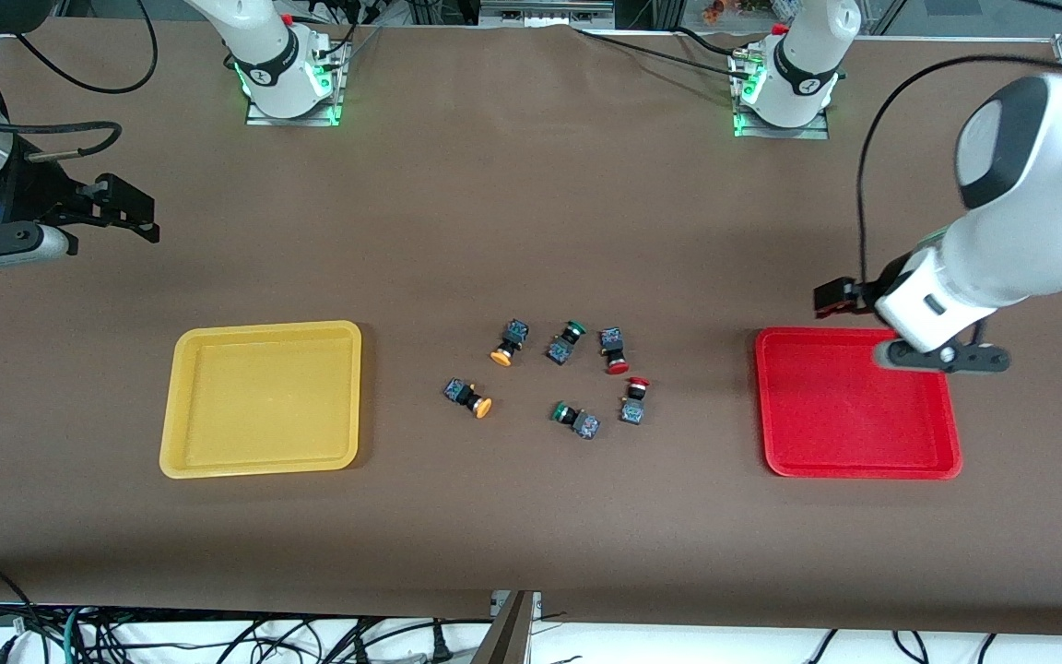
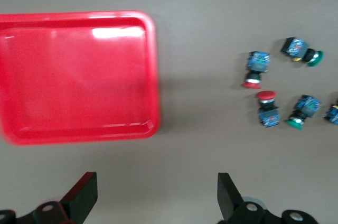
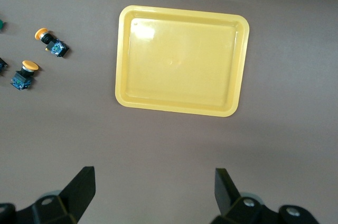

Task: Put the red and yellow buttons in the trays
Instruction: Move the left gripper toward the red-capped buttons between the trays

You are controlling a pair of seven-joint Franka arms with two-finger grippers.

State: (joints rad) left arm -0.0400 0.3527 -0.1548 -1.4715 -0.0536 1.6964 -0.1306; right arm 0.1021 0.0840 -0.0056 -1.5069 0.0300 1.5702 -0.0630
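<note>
Two red buttons [image 1: 613,349] [image 1: 634,397] and two yellow buttons [image 1: 508,342] [image 1: 467,397] lie on the table between the trays. The yellow tray [image 1: 259,398] and the red tray [image 1: 858,403] hold nothing. My left gripper [image 1: 914,327] is open and empty over the red tray's farther edge; its wrist view [image 2: 157,187] shows the red tray [image 2: 79,76] and both red buttons [image 2: 257,68] [image 2: 268,109]. My right gripper [image 1: 130,214] is open and empty, high over the table's right-arm end; its wrist view [image 3: 155,182] shows the yellow tray [image 3: 179,60] and the yellow buttons [image 3: 50,43] [image 3: 25,73].
Two green-capped buttons [image 1: 566,339] [image 1: 574,418] lie among the red and yellow ones. The brown table top runs wide around both trays. Cables hang along the table's near edge.
</note>
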